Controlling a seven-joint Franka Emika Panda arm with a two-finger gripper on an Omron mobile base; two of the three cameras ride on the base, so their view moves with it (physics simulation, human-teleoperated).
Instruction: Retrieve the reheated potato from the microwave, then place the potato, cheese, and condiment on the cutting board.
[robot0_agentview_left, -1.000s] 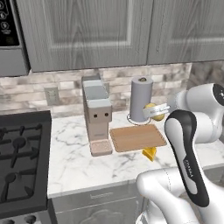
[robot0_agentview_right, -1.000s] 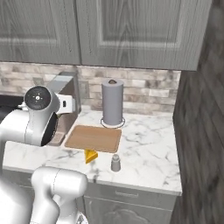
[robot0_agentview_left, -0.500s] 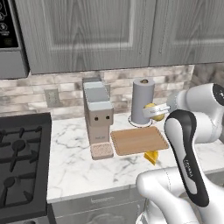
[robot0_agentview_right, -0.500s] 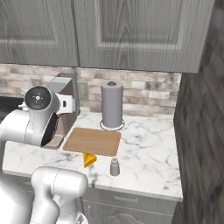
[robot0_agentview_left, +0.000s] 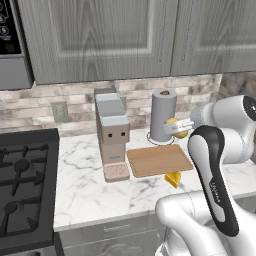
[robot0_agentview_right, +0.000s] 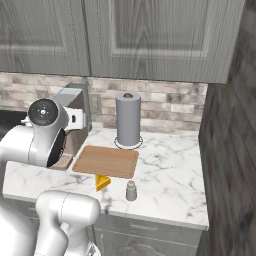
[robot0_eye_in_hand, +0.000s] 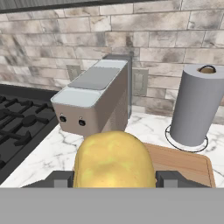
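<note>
Gripper (robot0_agentview_left: 176, 128) was clamped on the potato (robot0_eye_in_hand: 114, 159), holding it high up in the air just short of the cutting board (robot0_agentview_left: 159, 160), well away from the paper towel roll (robot0_agentview_left: 163, 116). In the hand view the potato sat between the fingertips (robot0_eye_in_hand: 61, 178), the board showing behind it.

Step in hand, by my read: retrieval done, potato on its way to the board. Next move would call for lowering over the bare middle of the board and releasing low, since the thing is round and could roll off.

Cheese (robot0_agentview_left: 174, 178) lay on the desk (robot0_agentview_left: 85, 190) just off the board's front edge, right of centre, not yet on it. A small grey shaker (robot0_agentview_right: 131, 190), likely the condiment, stood near the desk's front edge, a bit to the right of the cheese.

Around: coffee machine (robot0_agentview_left: 112, 131) just left of the board, its drip tray (robot0_agentview_left: 116, 172) nearly touching it. Stove (robot0_agentview_left: 22, 185) further left. Microwave (robot0_agentview_left: 12, 45) corner upper left. The coffee machine was the nearest thing to clip on the way down.
</note>
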